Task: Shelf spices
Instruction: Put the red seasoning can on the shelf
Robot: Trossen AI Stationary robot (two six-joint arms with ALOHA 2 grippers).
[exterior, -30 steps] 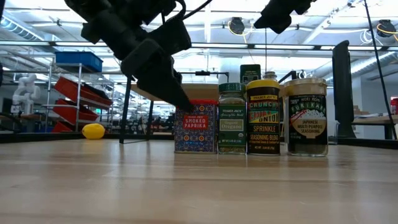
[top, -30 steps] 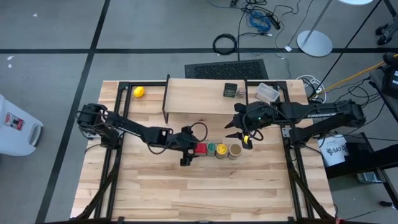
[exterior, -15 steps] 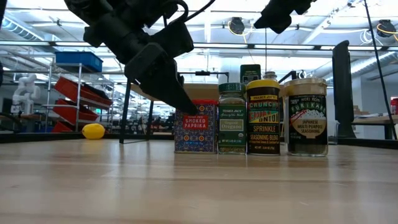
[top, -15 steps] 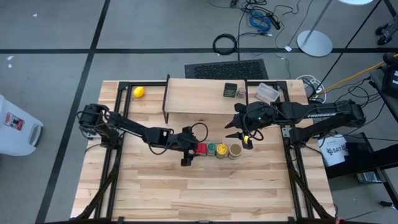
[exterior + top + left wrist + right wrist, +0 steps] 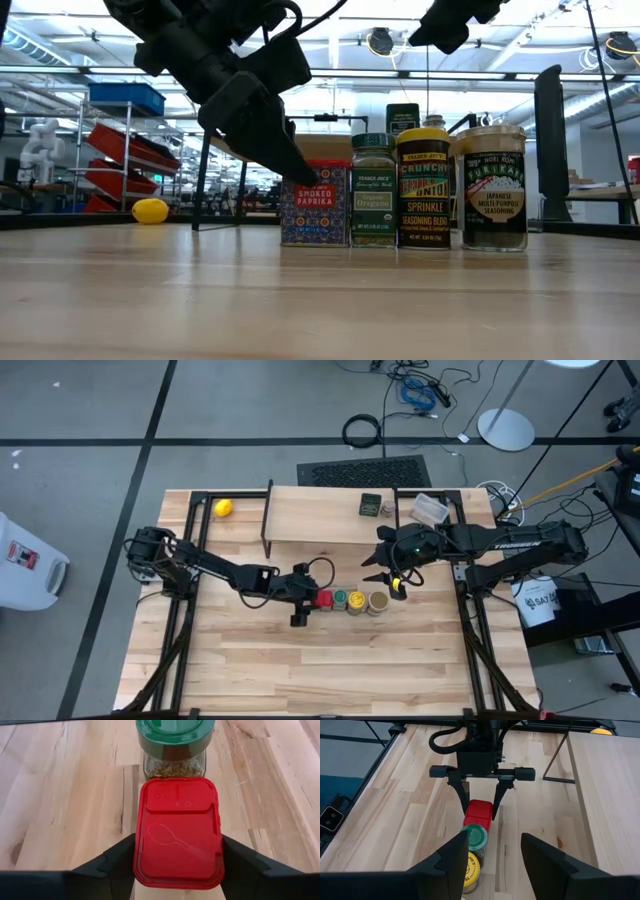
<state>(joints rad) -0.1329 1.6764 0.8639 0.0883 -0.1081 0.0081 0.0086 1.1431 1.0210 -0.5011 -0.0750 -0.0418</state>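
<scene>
Left fingers flanking red tin

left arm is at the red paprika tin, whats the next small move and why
Probably let go of the red tin where it stands. The left gripper has a finger against each side of it, and the green-lidded jar stands right beside it in the row, so a sideways pull could knock that. The right gripper hovers open above the row.
</scene>
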